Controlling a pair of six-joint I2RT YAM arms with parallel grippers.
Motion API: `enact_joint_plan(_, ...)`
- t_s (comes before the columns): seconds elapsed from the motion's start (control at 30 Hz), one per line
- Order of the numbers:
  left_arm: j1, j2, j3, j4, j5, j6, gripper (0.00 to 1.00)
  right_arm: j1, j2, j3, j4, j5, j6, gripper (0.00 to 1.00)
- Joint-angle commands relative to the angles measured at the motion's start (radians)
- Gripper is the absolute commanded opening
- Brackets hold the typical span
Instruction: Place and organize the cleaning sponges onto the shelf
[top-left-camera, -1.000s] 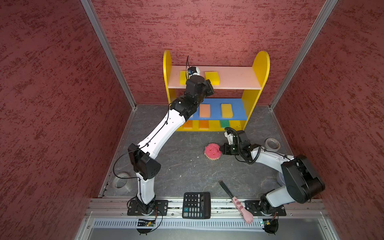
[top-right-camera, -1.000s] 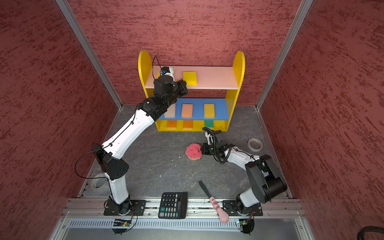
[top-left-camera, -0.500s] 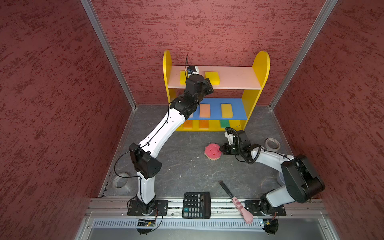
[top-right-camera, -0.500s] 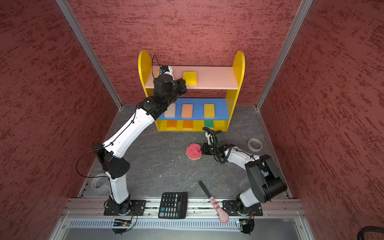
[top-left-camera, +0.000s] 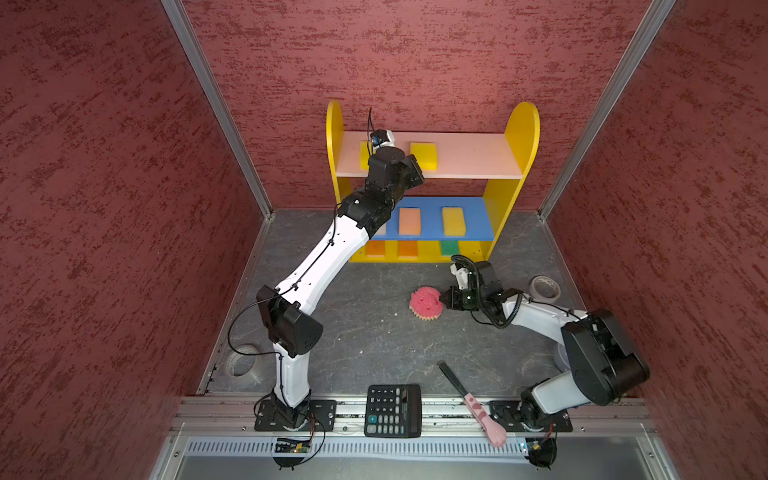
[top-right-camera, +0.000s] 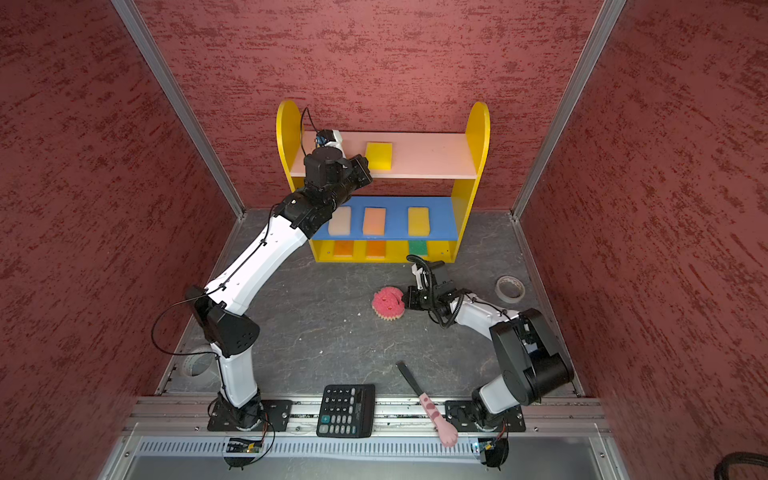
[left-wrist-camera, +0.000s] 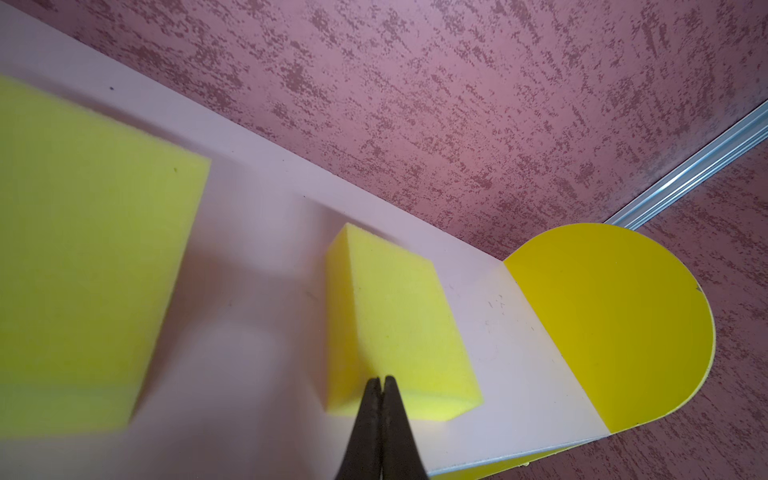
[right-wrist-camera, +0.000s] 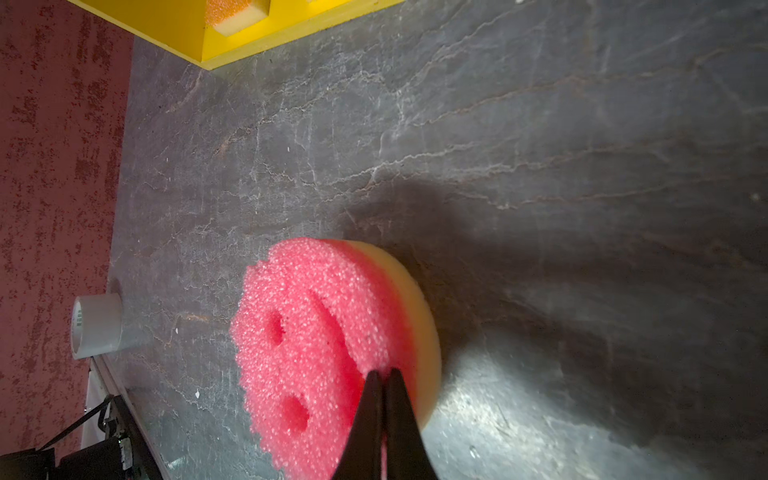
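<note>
The shelf (top-left-camera: 469, 156) (top-right-camera: 432, 156) stands at the back wall. Its pink top board (left-wrist-camera: 498, 332) carries two yellow sponges (top-left-camera: 424, 156) (left-wrist-camera: 395, 316), one half hidden behind my left wrist (top-left-camera: 364, 154). My left gripper (top-left-camera: 417, 168) (left-wrist-camera: 382, 380) is shut and empty, its tips at the near edge of the right one. Peach (top-left-camera: 409, 221) and yellow (top-left-camera: 453, 220) sponges lie on the blue board, two orange (top-left-camera: 375, 248) and a green (top-left-camera: 450, 247) on the bottom. My right gripper (top-left-camera: 444, 298) (right-wrist-camera: 384, 372) is shut on the rim of the round pink sponge (top-left-camera: 424, 303) (right-wrist-camera: 316, 345), low over the table.
A black calculator (top-left-camera: 392, 410) and a pink-handled brush (top-left-camera: 471, 399) lie at the front rail. One tape roll (top-left-camera: 545, 288) sits behind the right forearm, another (top-left-camera: 243, 361) at the front left beside the left arm's base. Red walls close in on three sides.
My left gripper has edged slightly further back over the top board. The right arm and the pink sponge have not visibly moved.
</note>
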Motion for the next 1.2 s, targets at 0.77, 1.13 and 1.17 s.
enact_joint_plan(0.77,-0.054,0.081,0.088,-0.013,0.027,0.016,0.00,-0.020,0.025,-0.001,0.040,-0.020,0.010,0.00)
enact_joint_plan(1.13,-0.052,0.111,0.107,-0.008,0.034,-0.003,0.00,-0.026,0.037,-0.003,0.052,-0.036,0.018,0.00)
enact_joint_plan(1.17,-0.050,0.118,0.116,-0.011,0.037,-0.007,0.00,-0.026,0.037,-0.002,0.052,-0.034,0.018,0.00)
